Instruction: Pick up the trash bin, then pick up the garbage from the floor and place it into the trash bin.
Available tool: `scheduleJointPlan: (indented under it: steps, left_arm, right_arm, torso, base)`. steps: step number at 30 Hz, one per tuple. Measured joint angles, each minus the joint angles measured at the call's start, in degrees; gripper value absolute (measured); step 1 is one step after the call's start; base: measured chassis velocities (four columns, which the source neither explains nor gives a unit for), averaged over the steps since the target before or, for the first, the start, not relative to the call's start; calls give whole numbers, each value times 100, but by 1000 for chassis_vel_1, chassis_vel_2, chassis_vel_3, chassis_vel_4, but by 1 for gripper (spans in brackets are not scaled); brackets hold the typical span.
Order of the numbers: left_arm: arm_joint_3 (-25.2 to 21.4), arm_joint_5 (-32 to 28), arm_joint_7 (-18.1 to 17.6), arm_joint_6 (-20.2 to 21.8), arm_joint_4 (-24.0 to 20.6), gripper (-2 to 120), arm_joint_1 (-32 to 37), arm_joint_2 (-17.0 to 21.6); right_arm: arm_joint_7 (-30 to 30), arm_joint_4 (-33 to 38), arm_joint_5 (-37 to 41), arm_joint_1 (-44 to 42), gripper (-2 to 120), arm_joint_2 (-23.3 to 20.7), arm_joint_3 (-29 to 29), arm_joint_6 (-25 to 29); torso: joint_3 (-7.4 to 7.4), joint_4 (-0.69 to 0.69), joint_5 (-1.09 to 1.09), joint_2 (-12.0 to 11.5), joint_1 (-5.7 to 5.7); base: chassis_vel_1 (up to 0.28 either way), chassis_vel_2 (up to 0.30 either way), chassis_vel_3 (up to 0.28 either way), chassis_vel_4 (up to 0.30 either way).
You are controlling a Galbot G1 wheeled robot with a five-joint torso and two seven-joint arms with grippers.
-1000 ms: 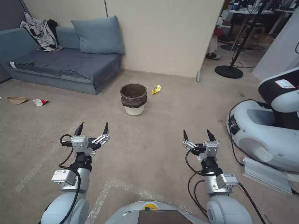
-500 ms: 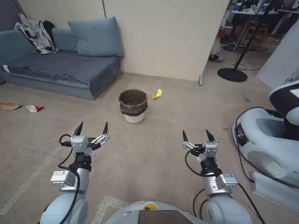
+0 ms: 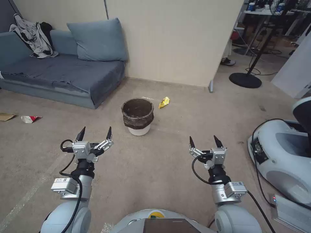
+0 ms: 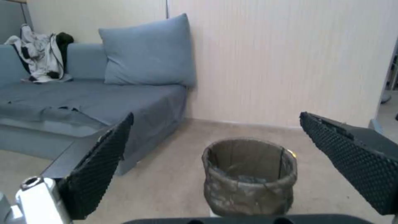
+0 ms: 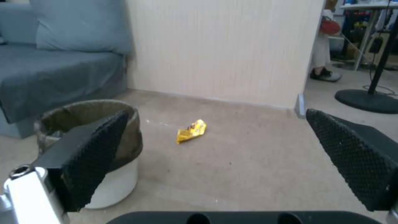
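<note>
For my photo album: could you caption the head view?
Both open grippers, left and right, held before the trash bin on carpet.

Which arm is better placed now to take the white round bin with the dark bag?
Probably the left. The white round plastic bin with the dark bag stands on the floor nearer the open left gripper than the open right gripper, though both are short of it.

The bin [image 3: 138,129] is white with a dark brown bag [image 3: 137,114] folded over its rim. Beside it lies a yellow wrapper [image 3: 164,102]; a red-and-white packet [image 3: 29,118] lies on the beige carpet [image 3: 155,168]. The sofa [image 3: 58,76] and cushion [image 3: 96,40] are blue-grey. Gripper fingers [image 4: 99,165] are black, with a fine dimpled pattern.
</note>
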Motion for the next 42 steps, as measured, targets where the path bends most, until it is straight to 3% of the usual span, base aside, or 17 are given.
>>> scheduleJointPlan:
  steps: [42]
  left_arm:
    - [5, -49, 10, -34, -9, 100, -3, -22]
  right_arm:
    - [37, -13, -53, 9, 100, 21, -11, 27]
  torso:
    - [0, 0, 0, 0, 0]
  base:
    - [-125, 119, 120, -115]
